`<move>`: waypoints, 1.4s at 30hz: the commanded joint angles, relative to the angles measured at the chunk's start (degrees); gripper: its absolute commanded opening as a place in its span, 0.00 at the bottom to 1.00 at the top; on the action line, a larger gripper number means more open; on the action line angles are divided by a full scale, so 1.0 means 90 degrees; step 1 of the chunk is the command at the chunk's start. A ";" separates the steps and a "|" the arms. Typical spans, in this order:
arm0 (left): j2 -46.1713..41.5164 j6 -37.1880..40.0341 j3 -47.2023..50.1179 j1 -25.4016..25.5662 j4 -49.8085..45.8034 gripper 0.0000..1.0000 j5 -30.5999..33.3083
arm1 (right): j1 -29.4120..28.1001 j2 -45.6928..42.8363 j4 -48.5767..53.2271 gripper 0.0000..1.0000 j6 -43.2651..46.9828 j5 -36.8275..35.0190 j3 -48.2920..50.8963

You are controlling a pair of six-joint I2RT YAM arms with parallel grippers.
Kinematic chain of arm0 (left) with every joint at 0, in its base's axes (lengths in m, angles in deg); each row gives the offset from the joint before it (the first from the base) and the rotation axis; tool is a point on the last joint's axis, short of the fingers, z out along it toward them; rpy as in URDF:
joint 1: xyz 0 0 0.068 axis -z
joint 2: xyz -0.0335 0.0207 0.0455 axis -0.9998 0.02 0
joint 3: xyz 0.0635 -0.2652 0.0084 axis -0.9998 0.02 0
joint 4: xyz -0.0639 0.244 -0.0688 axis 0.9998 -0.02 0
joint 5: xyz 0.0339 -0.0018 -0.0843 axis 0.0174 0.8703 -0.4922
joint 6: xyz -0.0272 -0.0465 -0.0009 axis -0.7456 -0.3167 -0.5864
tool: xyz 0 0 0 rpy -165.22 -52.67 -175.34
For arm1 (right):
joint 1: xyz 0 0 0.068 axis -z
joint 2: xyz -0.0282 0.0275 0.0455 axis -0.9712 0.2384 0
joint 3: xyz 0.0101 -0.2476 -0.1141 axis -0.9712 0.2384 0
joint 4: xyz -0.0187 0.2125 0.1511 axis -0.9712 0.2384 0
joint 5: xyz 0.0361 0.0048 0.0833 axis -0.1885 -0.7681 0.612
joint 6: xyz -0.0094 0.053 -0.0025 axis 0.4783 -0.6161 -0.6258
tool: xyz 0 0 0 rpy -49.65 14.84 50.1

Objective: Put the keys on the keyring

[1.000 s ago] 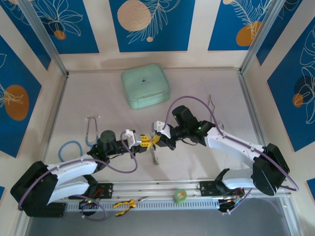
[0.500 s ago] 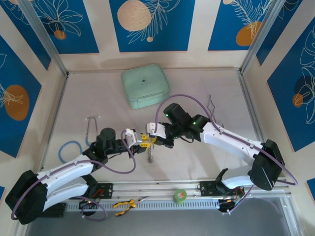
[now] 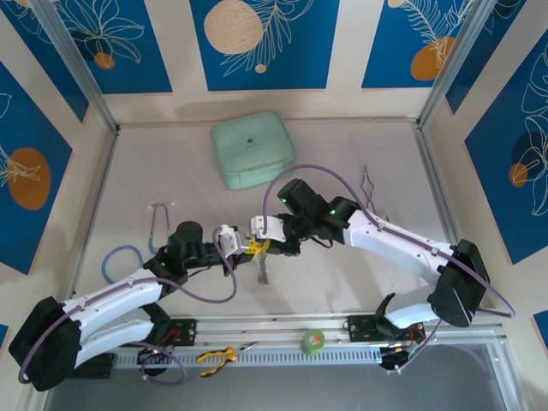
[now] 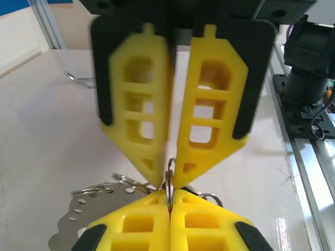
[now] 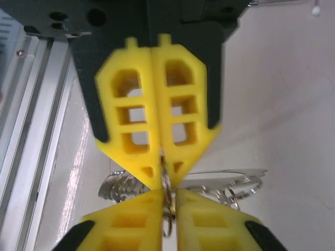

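Robotics lab test cell: slanted aluminium frame posts [image 3: 77, 68], blue leaf-printed wall panels [image 3: 137, 51], aluminium mounting rail [image 3: 274, 327] along lower frame.

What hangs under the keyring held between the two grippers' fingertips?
A beaded chain, small silver rings and a flat perforated metal piece show below the keyring. The yellow fingers cover where they join it.

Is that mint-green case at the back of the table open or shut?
Shut. The mint-green case lies flat with its lid down all round, and nothing inside it shows.
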 commanded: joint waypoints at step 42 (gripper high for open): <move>0.0267 -0.0473 0.0447 0.0033 0.1871 0.00 -0.0540 | 0.0814 -0.0900 -0.3688 0.22 -0.1934 0.1894 0.2317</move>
